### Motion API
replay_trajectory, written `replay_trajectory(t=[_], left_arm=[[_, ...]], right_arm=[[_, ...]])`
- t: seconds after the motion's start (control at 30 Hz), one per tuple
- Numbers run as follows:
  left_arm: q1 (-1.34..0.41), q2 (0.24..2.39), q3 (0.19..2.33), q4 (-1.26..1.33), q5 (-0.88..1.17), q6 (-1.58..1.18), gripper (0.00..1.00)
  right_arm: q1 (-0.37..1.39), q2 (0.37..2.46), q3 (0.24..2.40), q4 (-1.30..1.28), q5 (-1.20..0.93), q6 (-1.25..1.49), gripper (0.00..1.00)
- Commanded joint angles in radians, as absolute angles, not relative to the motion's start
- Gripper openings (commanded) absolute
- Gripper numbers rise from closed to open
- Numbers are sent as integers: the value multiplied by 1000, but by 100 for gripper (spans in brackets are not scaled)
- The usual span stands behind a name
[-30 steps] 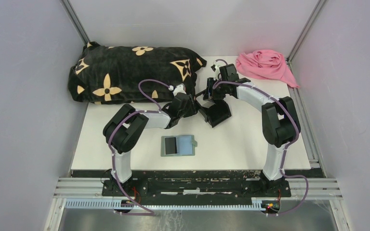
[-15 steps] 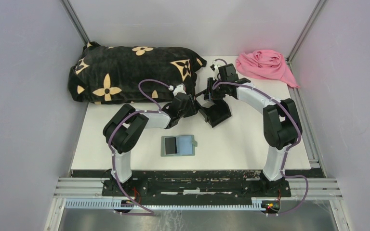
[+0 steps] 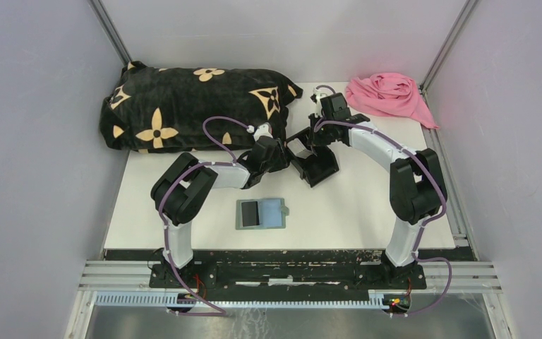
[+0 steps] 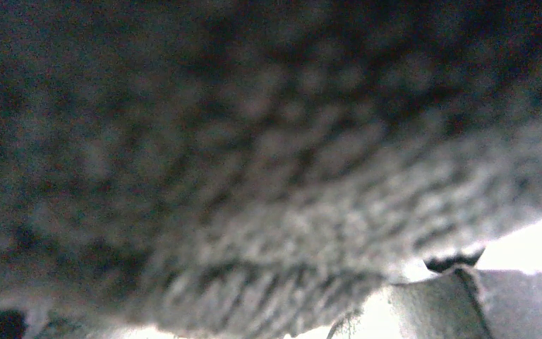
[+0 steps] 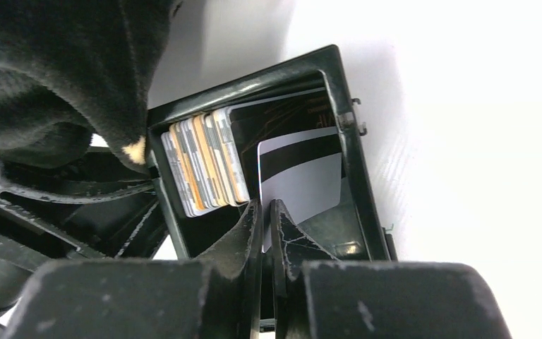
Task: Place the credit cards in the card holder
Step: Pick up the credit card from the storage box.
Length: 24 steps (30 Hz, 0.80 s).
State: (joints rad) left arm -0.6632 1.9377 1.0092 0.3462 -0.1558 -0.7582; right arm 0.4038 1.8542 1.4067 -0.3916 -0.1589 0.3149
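L wrist cam: whole frame is blurred dark fuzzy blanket [image 4: 254, 141] pressed close, w/ a bright sliver lower right. My left pincer [image 3: 276, 154] doesn't show here, so I can't tell if it's spread or pressed together. R wrist cam: my right pincer [image 5: 265, 215] is pressed almost together, only a thin slit left, on the near edge of a white card [image 5: 303, 180] w/ a black stripe, inside the black box [image 5: 351, 162]. The credit cards [image 5: 208, 169] stand on edge in a stack by the box's left wall, tan, white & bluish; exact count unclear. A blanket corner hangs over the box's left corner, and the dark parts under it are too murky to name. Top cam: both pincer tips are black on black by the box & blanket edge, hard to separate. Card holder [image 3: 260, 213] lies open & flat near the front edge, between my arm bases, well apart from the box. Worktop [image 3: 353, 205] is white; pink cloth [image 3: 388, 95] bunched at the far right corner, blanket along the far left. Pale grey walls [image 3: 35, 141] on three sides.
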Motion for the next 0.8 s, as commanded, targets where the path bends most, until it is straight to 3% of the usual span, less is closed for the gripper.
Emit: replay_trajectory(t=[0.0,0.4,0.77], left_arm=[[-658,1919,1027,369,-165,-721,50],[-658,1779,957,349,-222,-675,56],[-690,1412,757,347,-261,-646,66]], right_arm=[[420,1814,1431,-420,-92,289,3],[476,1649,1425,-469,133,228,1],[566,1403,1307,-550,211,265,1]])
